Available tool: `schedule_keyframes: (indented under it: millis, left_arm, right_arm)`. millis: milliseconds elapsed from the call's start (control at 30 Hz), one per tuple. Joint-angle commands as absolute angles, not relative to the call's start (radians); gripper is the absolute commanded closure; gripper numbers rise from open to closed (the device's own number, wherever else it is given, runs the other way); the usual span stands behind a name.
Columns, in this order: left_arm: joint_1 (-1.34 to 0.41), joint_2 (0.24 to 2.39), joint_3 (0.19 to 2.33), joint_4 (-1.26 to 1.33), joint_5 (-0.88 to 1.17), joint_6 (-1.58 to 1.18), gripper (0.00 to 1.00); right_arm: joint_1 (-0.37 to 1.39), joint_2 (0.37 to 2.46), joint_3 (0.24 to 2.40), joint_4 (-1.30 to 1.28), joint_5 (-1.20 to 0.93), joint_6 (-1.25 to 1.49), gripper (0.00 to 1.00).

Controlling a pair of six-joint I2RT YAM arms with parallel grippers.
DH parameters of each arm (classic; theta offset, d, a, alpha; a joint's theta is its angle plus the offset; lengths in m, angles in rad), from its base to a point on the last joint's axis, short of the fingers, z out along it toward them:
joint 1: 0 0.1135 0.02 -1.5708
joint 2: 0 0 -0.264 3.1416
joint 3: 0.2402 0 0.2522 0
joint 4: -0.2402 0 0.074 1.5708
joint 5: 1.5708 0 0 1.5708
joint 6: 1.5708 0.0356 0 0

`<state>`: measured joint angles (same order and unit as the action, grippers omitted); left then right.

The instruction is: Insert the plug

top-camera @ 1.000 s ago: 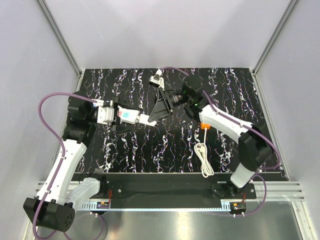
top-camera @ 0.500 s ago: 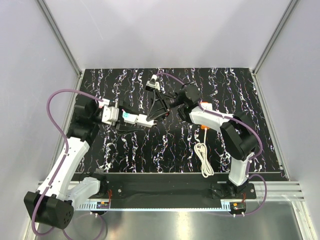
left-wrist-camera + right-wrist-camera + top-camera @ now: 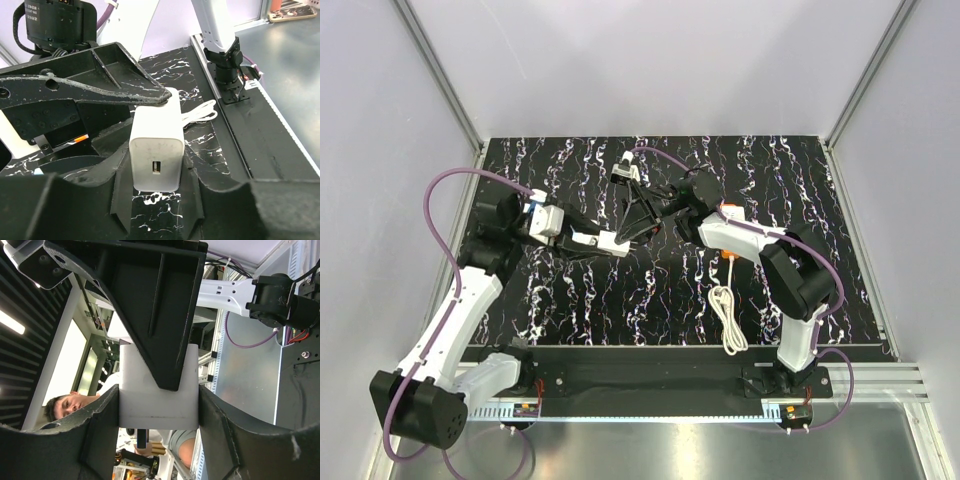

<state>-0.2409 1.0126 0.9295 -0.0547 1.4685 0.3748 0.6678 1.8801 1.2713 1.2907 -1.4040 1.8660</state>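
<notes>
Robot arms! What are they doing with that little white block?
Both arms meet over the middle of the table. The left gripper holds the plug between its fingers, and the right gripper looks closed on it too, from another side, like a handover. The orange power strip lies near the right arm with its white cable, and the plug is not in it yet.

White-shelled left arm [image 3: 455,315] and right arm [image 3: 742,235], black round joints, looping purple cables [image 3: 470,171], black ribbed jaws

Bright even overhead light, sharp, soft shadows
</notes>
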Motion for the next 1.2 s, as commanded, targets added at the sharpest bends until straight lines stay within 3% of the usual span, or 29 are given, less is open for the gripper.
schedule_keyframes:
  millis: [0,67,200,400,533,633,733,967,1167]
  left_arm:
    - [-0.249,1.028,0.994,-0.069,1.681,0.354,1.00]
    - [-0.249,1.034,1.005,-0.113,1.658,0.357,1.00]
    - [-0.249,1.028,1.005,-0.135,1.545,0.301,1.00]
    - [-0.216,1.042,1.049,-0.287,1.272,0.273,1.00]
    - [-0.140,1.075,1.123,-0.388,1.113,0.204,1.00]
    - [-0.066,1.115,1.230,-0.570,0.883,0.230,1.00]
    - [-0.005,1.167,1.331,-0.713,0.636,0.270,1.00]
    - [0.069,1.411,1.655,-0.965,0.283,0.294,1.00]
    - [0.144,1.650,1.819,-1.022,0.220,0.331,1.00]
  right_arm:
    - [0.673,1.890,1.288,1.427,-1.391,1.861,0.86]
    - [0.675,1.894,1.299,1.425,-1.390,1.868,0.61]
    - [0.652,1.890,1.347,1.416,-1.352,1.873,0.30]
    - [0.499,1.813,1.402,1.212,-1.315,1.731,0.25]
    - [0.413,1.714,1.410,0.745,-1.289,1.381,0.22]
    - [0.377,1.623,1.402,0.258,-1.189,1.078,0.21]
    - [0.370,1.546,1.362,0.005,-1.036,0.852,0.21]
    - [0.370,1.369,1.057,-0.031,-0.852,0.761,0.19]
    - [0.370,1.260,0.925,-0.058,-0.810,0.703,0.16]
